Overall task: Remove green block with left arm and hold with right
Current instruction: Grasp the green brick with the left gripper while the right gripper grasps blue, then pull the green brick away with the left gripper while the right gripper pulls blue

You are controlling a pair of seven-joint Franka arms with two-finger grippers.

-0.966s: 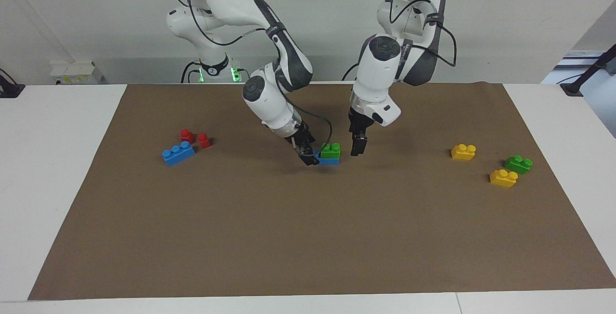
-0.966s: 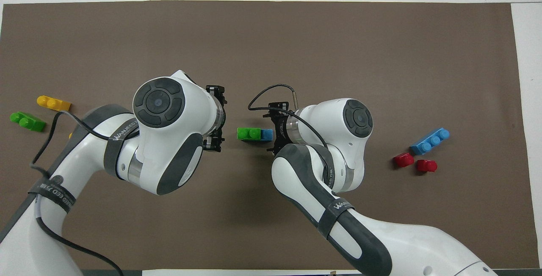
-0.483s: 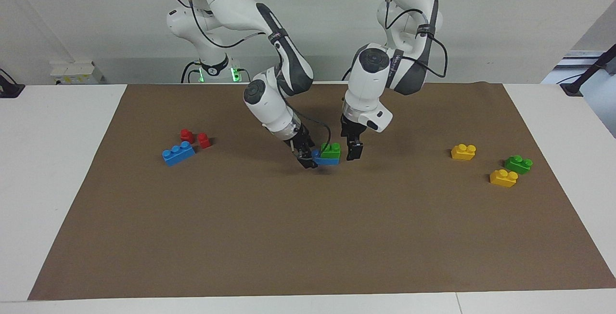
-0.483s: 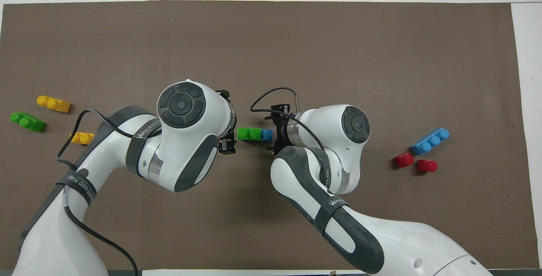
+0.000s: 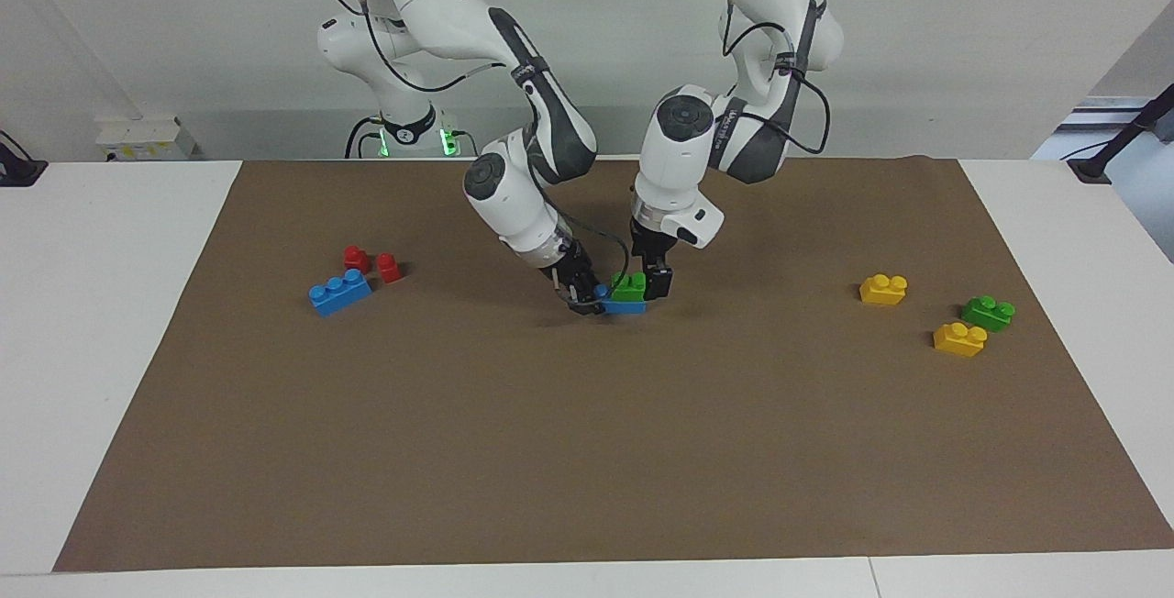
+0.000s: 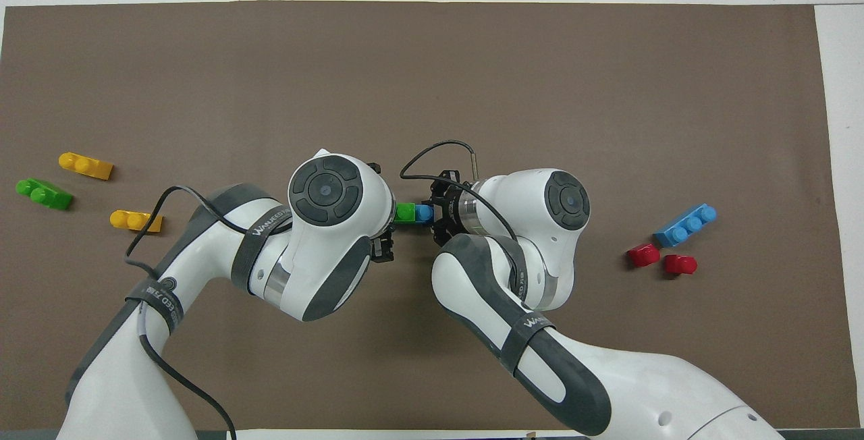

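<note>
A green block (image 5: 629, 285) sits stacked on a blue brick (image 5: 625, 307) at the middle of the brown mat; both show in the overhead view, the green block (image 6: 405, 213) and the blue brick (image 6: 424, 213). My right gripper (image 5: 587, 301) is closing on the blue brick's end toward the right arm's side and the brick still rests on the mat. My left gripper (image 5: 655, 285) is open, with its fingers still above the green block's other end. From overhead the left wrist (image 6: 331, 191) covers that end. A second green block (image 5: 988, 312) lies apart.
Two yellow bricks (image 5: 883, 289) (image 5: 959, 338) lie by the second green block at the left arm's end. A blue three-stud brick (image 5: 339, 292) and two red pieces (image 5: 356, 258) (image 5: 389, 267) lie at the right arm's end.
My left gripper has moved in from the left arm's side and lowered toward the green block's end. My right gripper has lowered and is closing on the blue brick.
</note>
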